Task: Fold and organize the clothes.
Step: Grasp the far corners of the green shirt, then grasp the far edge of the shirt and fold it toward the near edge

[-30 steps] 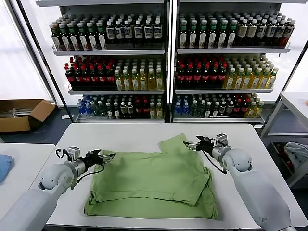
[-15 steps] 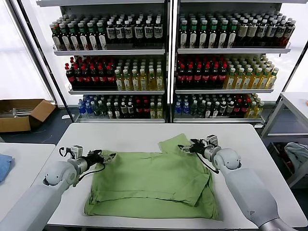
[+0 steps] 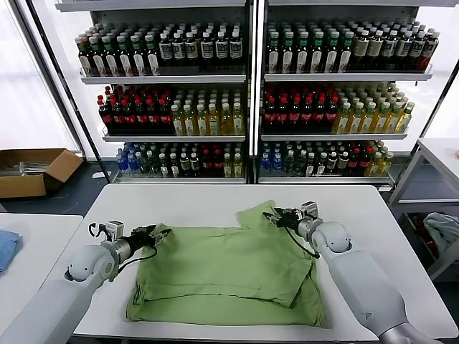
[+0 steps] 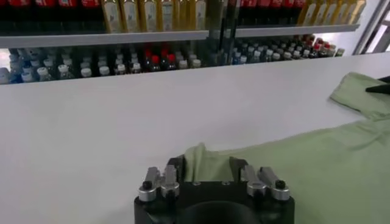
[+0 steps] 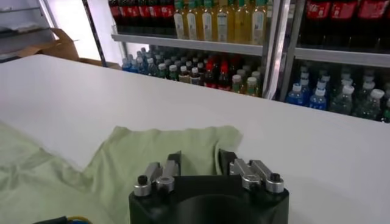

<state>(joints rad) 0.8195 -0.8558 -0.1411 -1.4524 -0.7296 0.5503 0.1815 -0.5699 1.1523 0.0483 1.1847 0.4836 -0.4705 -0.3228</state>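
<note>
The shirt (image 3: 229,269) lies on the table (image 3: 201,201). The shelves (image 3: 251,93) stand behind the table. The left gripper (image 3: 152,233) and right gripper (image 3: 276,214) are at the shirt's far corners.

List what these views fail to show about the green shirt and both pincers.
- Green shirt: collar, buttons and logo not visible in the head view; only plain fabric faces up.
- Left pincer: grip on the fabric unclear in the left wrist view.
- Right pincer: tips meet fabric, grip unclear; head view too small.
- Bottle labels: too small.

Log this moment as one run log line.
task: fold shirt | left gripper: at green polo shirt left corner | right gripper: at far sleeve | surface: white table
</note>
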